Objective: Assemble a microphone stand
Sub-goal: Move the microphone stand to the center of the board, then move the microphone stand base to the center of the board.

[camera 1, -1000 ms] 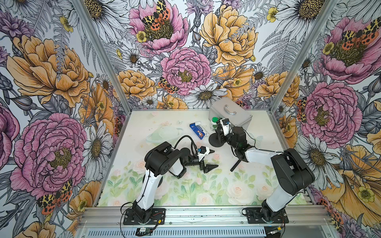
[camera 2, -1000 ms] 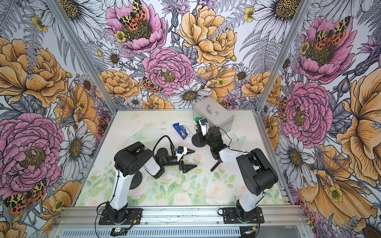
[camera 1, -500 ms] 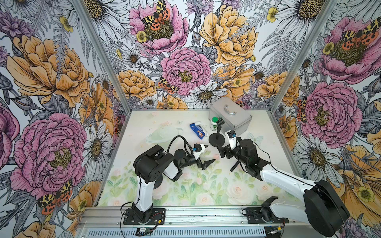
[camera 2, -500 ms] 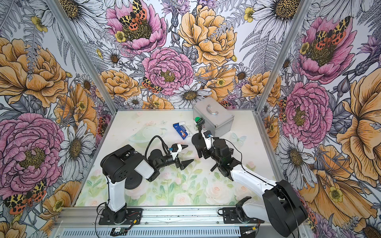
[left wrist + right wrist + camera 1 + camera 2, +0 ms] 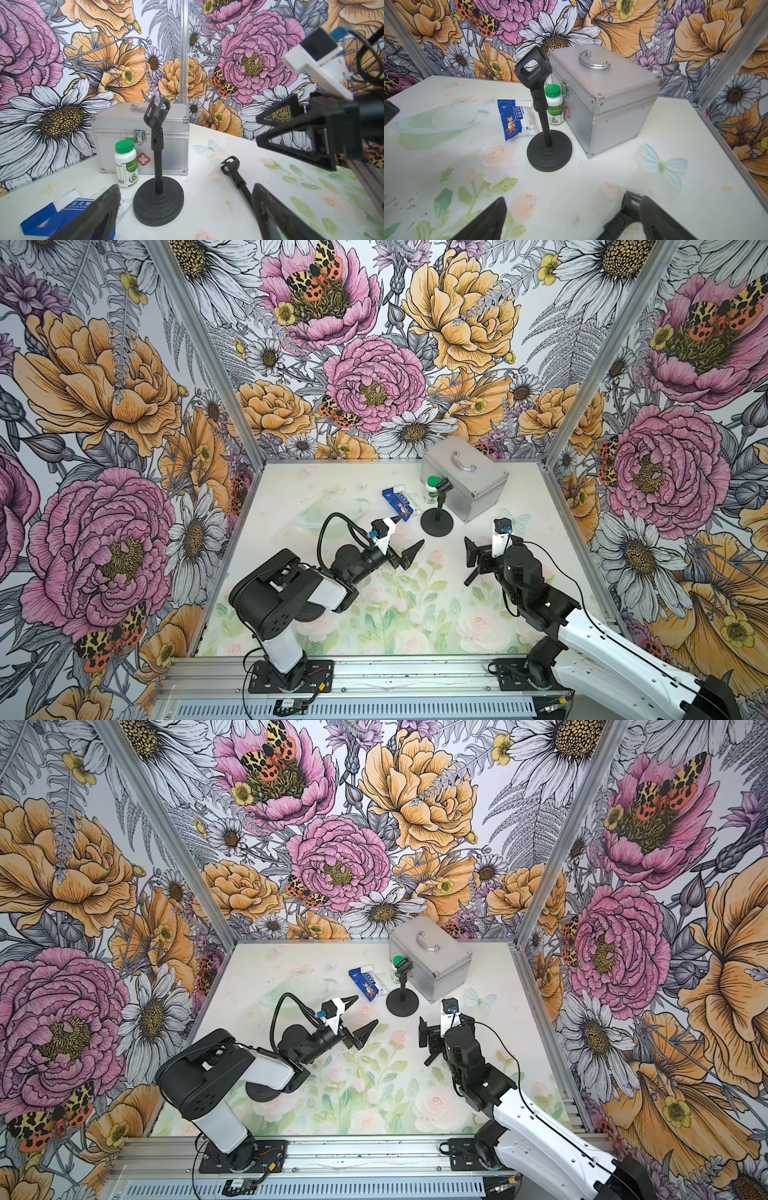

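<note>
The microphone stand (image 5: 436, 522) (image 5: 402, 1002) stands upright in both top views: a black round base, a pole and a clip on top. Nothing touches it. A second black pole with a clip (image 5: 471, 576) (image 5: 236, 176) lies flat on the table. My left gripper (image 5: 411, 531) (image 5: 186, 193) hovers left of the stand, open and empty. My right gripper (image 5: 484, 549) (image 5: 572, 207) hangs open over the lying pole (image 5: 623, 220), which passes under one of its fingers. In the right wrist view the stand (image 5: 549, 153) is ahead.
A silver case (image 5: 465, 477) with a handle sits behind the stand. A white bottle with a green cap (image 5: 432, 489) is against it. A blue gauze packet (image 5: 397, 502) lies to the left. Metal frame posts and floral walls border the table.
My right gripper has opened, let go of the stand's pole and pulled back toward the front right. The left arm has drawn back, its gripper still open.
</note>
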Motion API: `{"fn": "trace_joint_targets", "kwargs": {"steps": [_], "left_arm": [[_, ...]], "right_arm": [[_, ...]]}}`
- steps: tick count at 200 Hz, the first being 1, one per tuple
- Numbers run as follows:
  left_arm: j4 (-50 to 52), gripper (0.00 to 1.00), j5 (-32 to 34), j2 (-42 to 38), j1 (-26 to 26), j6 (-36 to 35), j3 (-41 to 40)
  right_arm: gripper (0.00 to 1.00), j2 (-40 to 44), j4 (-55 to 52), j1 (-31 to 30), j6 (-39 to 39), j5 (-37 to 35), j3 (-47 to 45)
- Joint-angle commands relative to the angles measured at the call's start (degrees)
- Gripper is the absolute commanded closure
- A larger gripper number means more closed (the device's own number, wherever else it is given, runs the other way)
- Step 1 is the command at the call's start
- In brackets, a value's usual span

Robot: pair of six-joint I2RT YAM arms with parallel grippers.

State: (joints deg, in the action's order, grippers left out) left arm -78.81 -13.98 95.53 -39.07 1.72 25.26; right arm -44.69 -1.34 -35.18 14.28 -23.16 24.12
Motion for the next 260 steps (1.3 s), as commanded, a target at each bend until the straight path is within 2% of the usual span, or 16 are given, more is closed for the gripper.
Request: {"fn": "trace_joint_targets", "kwargs": {"steps": [1, 11, 18, 29, 40, 61, 69, 90, 107, 126, 147, 166, 191, 223, 233, 260], "left_arm": [[9.19, 0.01, 5.71, -6.79, -0.57, 5.48, 1.03], [22.41, 0.01, 8.41, -10.95, -0.74, 7.38, 3.84], [35.85, 0.01, 11.31, -14.17, -0.97, 8.97, 7.20], [60.96, 0.01, 19.49, -18.47, -1.31, 14.09, 15.50], [80.46, 0.01, 28.40, -20.28, -1.23, 21.19, 23.50], [105.51, 0.01, 37.37, -20.68, 0.22, 33.19, 33.08], [111.88, 0.01, 36.71, -20.80, 1.78, 36.52, 34.77], [119.95, 0.02, 27.25, -24.04, 7.97, 45.65, 31.71], [123.03, 0.01, 17.53, -29.60, 15.23, 52.66, 24.30], [126.34, 0.02, 11.65, -38.06, 23.21, 57.00, 16.96], [135.12, 0.01, 18.64, -45.30, 23.66, 56.09, 18.18], [140.98, 0.01, 21.08, -45.61, 24.32, 52.93, 20.76], [143.42, 0.01, 18.57, -39.30, 25.28, 49.54, 20.39], [144.13, 0.01, 23.60, -31.58, 25.35, 47.85, 20.82], [142.28, 0.01, 25.41, -28.89, 25.56, 45.04, 21.80], [139.73, 0.01, 23.86, -23.12, 25.57, 41.09, 25.43]], "right_arm": [[0.00, 0.91, -2.61, 0.58, 6.84, -4.31, -1.66], [0.00, 0.69, -2.61, 1.43, 7.86, -3.62, -1.90], [0.00, 0.17, -2.70, 2.04, 7.86, -2.79, -1.84], [0.00, -0.94, -3.00, 2.24, 7.97, -2.46, -1.55], [0.00, -2.17, -3.42, 2.30, 8.17, -2.85, -1.51], [0.00, -4.59, -4.08, 2.35, 8.38, -4.48, -1.66], [0.00, -5.55, -4.10, 2.37, 8.31, -5.47, -1.79], [0.00, -7.95, -4.54, 2.66, 9.70, -7.14, -1.76], [0.00, -9.53, -5.80, 3.01, 9.80, -4.86, -1.10], [0.00, -11.80, -6.56, 3.41, 11.22, -5.48, -0.91], [0.00, -13.51, -6.57, 3.79, 12.00, -5.93, -0.57], [0.00, -14.28, -6.48, 3.82, 12.00, -5.85, -0.39], [0.00, -15.07, -6.48, 4.04, 12.04, -5.52, -0.13], [0.00, -15.26, -6.37, 3.99, 11.12, -3.30, -0.05], [0.00, -15.39, -6.31, 4.06, 11.29, -3.58, -0.12], [0.00, -16.37, -5.69, 4.00, 11.12, -3.63, -0.04]]}}
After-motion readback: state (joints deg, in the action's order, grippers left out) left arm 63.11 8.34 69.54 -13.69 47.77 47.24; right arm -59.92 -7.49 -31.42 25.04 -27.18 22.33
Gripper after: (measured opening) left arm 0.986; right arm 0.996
